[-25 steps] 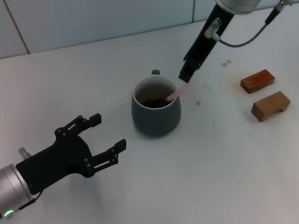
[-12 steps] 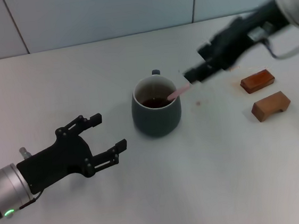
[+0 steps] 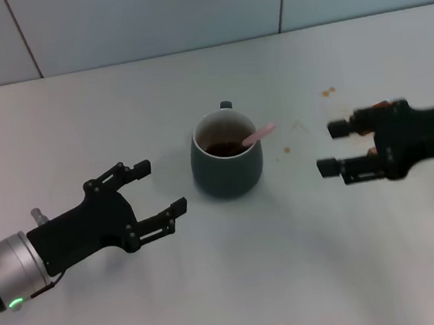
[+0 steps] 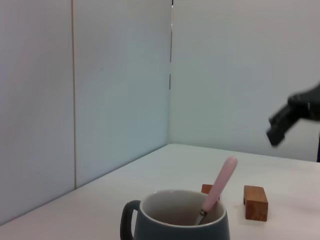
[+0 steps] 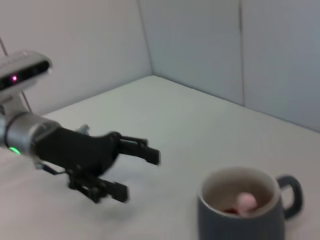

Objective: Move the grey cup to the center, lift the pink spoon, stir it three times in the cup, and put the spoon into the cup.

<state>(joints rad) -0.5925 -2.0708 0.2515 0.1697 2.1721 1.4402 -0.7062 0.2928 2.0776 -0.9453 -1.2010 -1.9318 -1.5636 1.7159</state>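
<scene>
A grey cup (image 3: 226, 155) stands mid-table with a pink spoon (image 3: 258, 135) leaning inside it. The left gripper (image 3: 161, 190) and right gripper (image 3: 332, 149) flank it, both with fingers apart and empty.

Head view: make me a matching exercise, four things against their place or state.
Things:
1. spoon
2. cup
3. left gripper
4. right gripper

States:
A. open, to the cup's right
B. mid-table, handle facing the wall
C. leaning in the cup
D. open, to the cup's left

Pairs: 1-C, 2-B, 3-D, 4-A
</scene>
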